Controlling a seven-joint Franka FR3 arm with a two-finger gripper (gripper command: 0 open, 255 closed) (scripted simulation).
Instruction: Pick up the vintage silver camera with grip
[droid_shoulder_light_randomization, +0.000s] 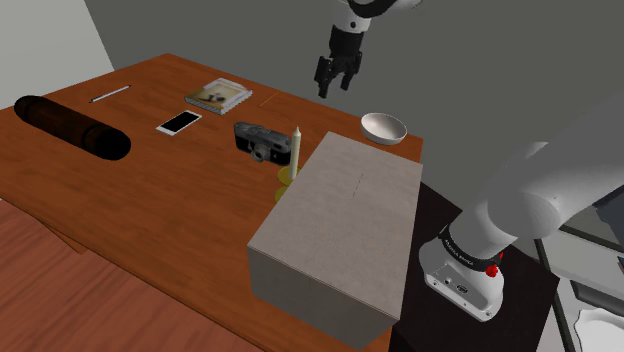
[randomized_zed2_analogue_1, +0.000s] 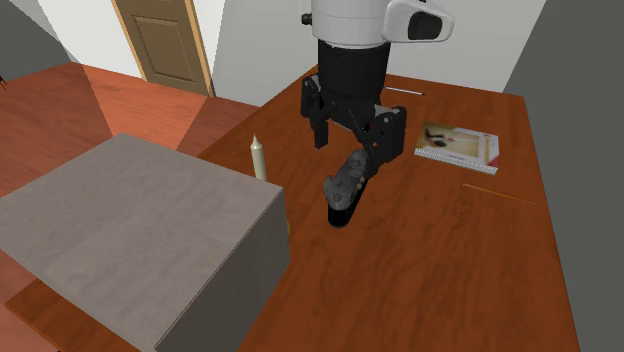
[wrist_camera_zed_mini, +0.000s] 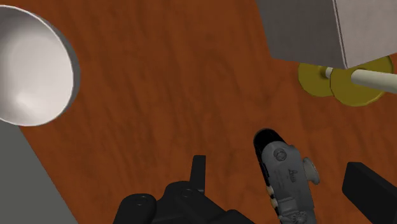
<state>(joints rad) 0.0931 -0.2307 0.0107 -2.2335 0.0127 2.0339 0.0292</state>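
Camera (droid_shoulder_light_randomization: 262, 140), one only, dark grey with a black grip end, lies on the brown wooden surface (droid_shoulder_light_randomization: 170, 200) just beside the single pale candle (droid_shoulder_light_randomization: 296, 148), which stands upright in a yellow holder (droid_shoulder_light_randomization: 286, 180) against the corner of one large grey box (droid_shoulder_light_randomization: 340, 235). The pincer (droid_shoulder_light_randomization: 334, 88) hangs in the air above the surface with its two black fingers standing apart and nothing between their tips; in the second exterior view it sits over the camera (randomized_zed2_analogue_1: 345, 190) without touching it, and in the wrist view the camera (wrist_camera_zed_mini: 287, 178) shows below, between the two fingers (wrist_camera_zed_mini: 198, 172) and apart from both. One white bowl (droid_shoulder_light_randomization: 384, 127) rests near the surface's edge, beyond the far end of the box in the shoulder view. Farther along the surface, toward the shoulder view's left, lie one white phone (droid_shoulder_light_randomization: 179, 122), one book (droid_shoulder_light_randomization: 218, 95) with a pale cover, one pen (droid_shoulder_light_randomization: 110, 93), and one long dark roll (droid_shoulder_light_randomization: 70, 125), all well apart from the camera. One wooden door (randomized_zed2_analogue_1: 165, 40) stands in the wall behind.
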